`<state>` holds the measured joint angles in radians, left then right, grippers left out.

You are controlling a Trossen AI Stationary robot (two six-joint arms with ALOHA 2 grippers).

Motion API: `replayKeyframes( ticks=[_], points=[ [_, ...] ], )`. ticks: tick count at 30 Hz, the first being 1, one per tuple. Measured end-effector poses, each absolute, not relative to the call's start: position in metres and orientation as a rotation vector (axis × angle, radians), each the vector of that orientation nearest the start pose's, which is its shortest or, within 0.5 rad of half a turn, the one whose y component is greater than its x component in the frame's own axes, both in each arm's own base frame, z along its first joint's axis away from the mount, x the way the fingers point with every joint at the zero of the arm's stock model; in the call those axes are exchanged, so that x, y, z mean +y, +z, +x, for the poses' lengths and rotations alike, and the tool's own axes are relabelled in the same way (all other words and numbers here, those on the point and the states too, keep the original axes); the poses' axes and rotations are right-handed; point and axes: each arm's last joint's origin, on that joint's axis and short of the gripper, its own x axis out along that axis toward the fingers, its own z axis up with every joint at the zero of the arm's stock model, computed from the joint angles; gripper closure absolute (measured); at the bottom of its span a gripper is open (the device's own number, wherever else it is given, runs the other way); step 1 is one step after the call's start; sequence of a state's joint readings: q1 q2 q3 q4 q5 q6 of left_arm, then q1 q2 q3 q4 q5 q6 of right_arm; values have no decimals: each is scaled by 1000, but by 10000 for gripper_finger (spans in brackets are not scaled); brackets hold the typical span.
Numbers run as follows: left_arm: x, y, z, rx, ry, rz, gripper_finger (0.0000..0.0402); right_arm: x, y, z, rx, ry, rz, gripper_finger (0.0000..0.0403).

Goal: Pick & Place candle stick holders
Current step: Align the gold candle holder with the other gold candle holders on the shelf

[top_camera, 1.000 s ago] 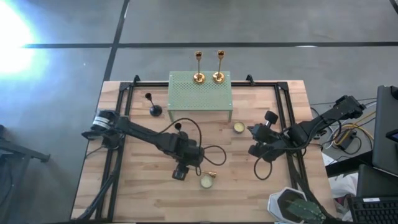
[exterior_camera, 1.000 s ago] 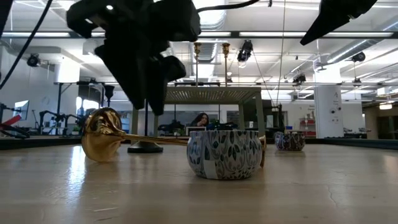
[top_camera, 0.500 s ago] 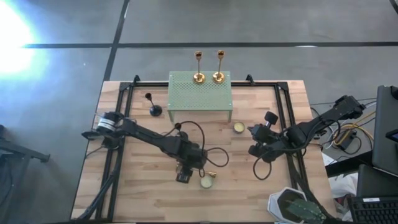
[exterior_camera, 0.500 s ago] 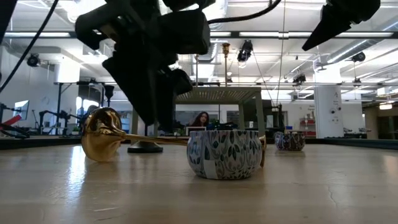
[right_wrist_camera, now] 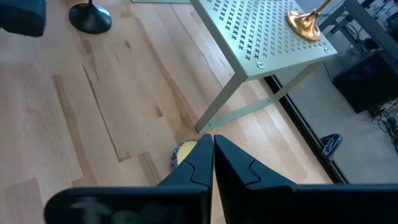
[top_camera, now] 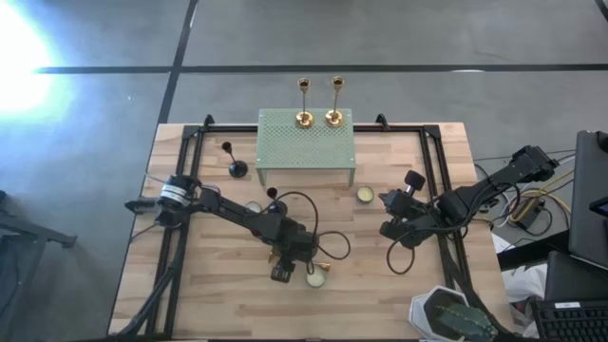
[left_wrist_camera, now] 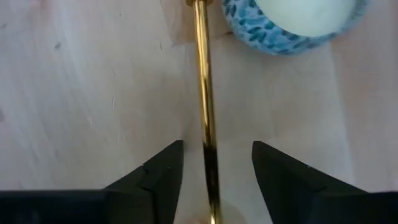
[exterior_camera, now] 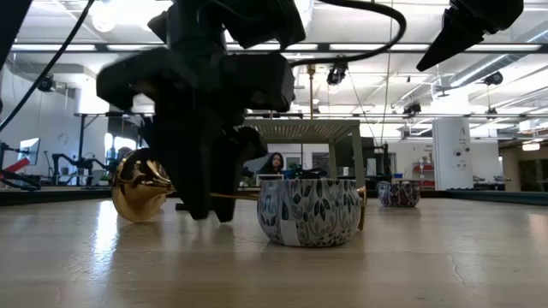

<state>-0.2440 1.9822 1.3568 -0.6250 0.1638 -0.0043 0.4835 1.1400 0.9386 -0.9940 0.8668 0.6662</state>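
Gold candle stick holder (left_wrist_camera: 204,99) lies between open left tool's (left_wrist_camera: 214,171) fingers.

We're looking down on a pale wood-plank desk (top_camera: 218,304) edged by a black metal frame (top_camera: 185,152), standing on a grey concrete floor (top_camera: 427,38) crossed by dark lines. A strong white glare (top_camera: 14,47) washes over the floor at the far left. Over at the right edge we see dark equipment and loose cables (top_camera: 522,214). From desk level, we look into a large open hall: white ceiling beams with strip lights (exterior_camera: 411,47), hanging spotlights (exterior_camera: 338,70), a white column (exterior_camera: 449,162), and a person seated (exterior_camera: 276,164) far back.
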Motion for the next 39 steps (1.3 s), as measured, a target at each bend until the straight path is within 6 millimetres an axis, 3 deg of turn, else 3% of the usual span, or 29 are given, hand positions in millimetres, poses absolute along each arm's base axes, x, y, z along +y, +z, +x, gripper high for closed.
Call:
replayKeyframes(
  ticks=[3,8,18,23,26,31,39],
  points=[
    [-98,159,377,1251,-350,62,262,70,273,181,756,-611,-135,394],
    [-95,162,379,1237,-321,73,377,70,272,181,757,-612,-135,394],
    [-92,162,378,1251,-298,75,384,70,272,181,757,-612,-135,394],
    [-90,176,376,1217,-287,79,385,70,272,181,758,-612,-135,394],
    [-86,195,372,1163,-262,82,385,70,272,181,757,-612,-135,394],
    [-76,247,358,1003,-167,112,385,70,272,181,754,-611,-133,394],
    [-57,328,320,548,131,213,385,70,272,181,733,-636,-117,394]
  ],
)
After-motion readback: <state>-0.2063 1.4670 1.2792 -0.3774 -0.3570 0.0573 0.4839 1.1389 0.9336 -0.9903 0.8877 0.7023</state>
